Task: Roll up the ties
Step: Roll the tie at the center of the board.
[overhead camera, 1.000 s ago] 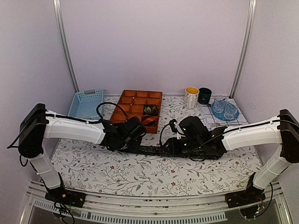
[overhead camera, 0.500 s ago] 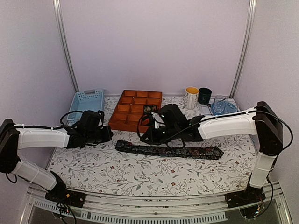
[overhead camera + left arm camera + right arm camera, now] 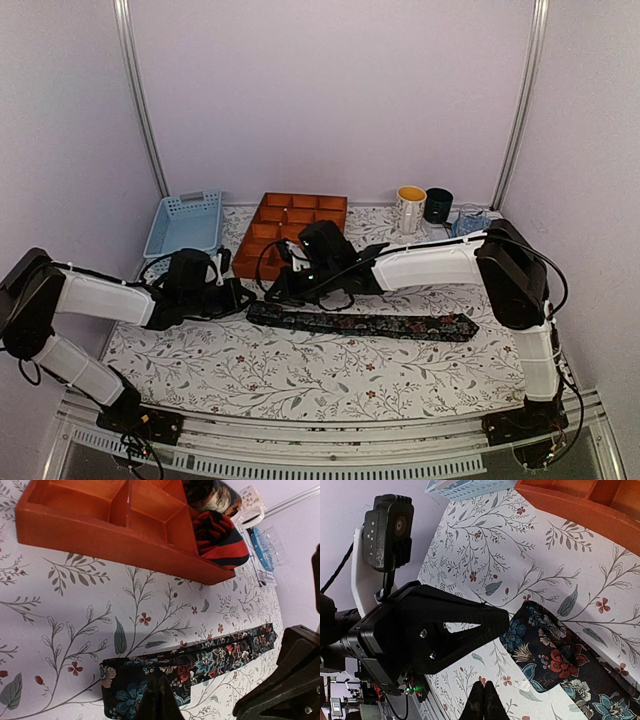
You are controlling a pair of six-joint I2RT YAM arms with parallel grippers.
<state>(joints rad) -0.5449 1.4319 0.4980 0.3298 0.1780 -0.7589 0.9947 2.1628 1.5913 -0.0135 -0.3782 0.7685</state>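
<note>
One tie [image 3: 365, 324] lies flat as a long dark floral strip across the tablecloth. Its left end [image 3: 145, 680] shows in the left wrist view. My left gripper [image 3: 158, 696] is shut, with its tip [image 3: 506, 616] at the edge of that end. I cannot tell whether it pinches the fabric. My right gripper [image 3: 487, 700] is shut and empty, low over the cloth just beside the same end [image 3: 545, 650]. From above, both grippers [image 3: 238, 296] [image 3: 272, 292] meet at the tie's left end. A red-and-black rolled tie [image 3: 220, 537] and a dark patterned rolled tie [image 3: 210, 495] sit in the orange tray [image 3: 115, 540].
The orange compartment tray [image 3: 275, 215] stands just behind both grippers. A light blue basket [image 3: 185, 222] is at the back left. A white-and-yellow mug [image 3: 410, 207], a dark mug [image 3: 438, 204] and blue glassware [image 3: 468, 222] stand at the back right.
Both grippers have closed. The right arm swung left from the tie's middle to its left end. The left arm pulled back left, then came in to the same end.
</note>
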